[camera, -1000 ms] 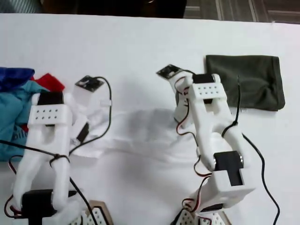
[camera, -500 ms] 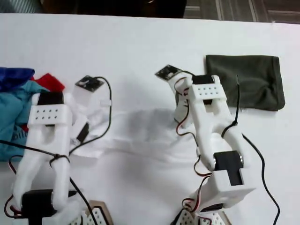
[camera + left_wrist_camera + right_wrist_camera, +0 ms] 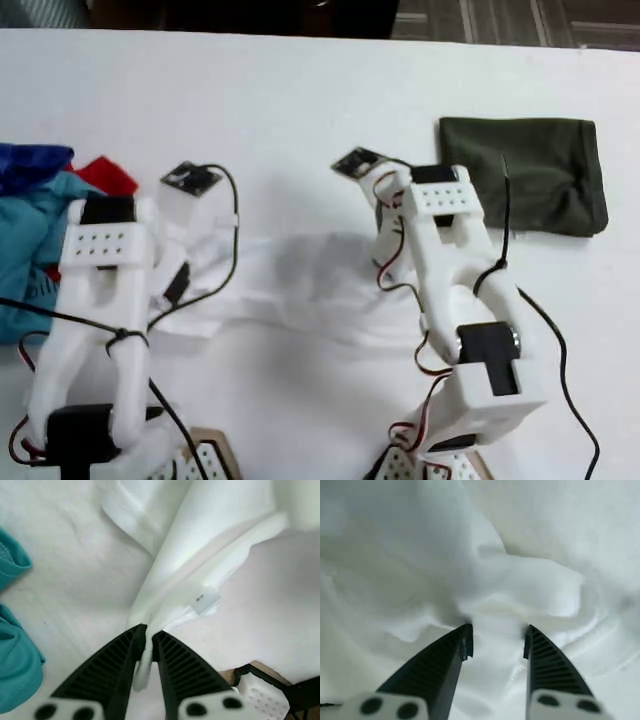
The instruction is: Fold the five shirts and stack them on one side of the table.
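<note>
White shirt (image 3: 300, 285) strung across the near middle of the table (image 3: 300, 90), thin edge nipped in the left gripper (image 3: 145, 635), right gripper (image 3: 497, 635) spread astride its bunched cloth, liable to slip free under an uneven pull.

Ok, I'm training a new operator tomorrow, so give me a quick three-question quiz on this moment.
1. True or false: the left gripper is shut on the white shirt.
2. The green shirt is: A folded flat, B held in a gripper, C crumpled in a heap.
3. Fill in: the right gripper stands ____ over white cloth.
Key: 1 true; 2 A; 3 open.
</note>
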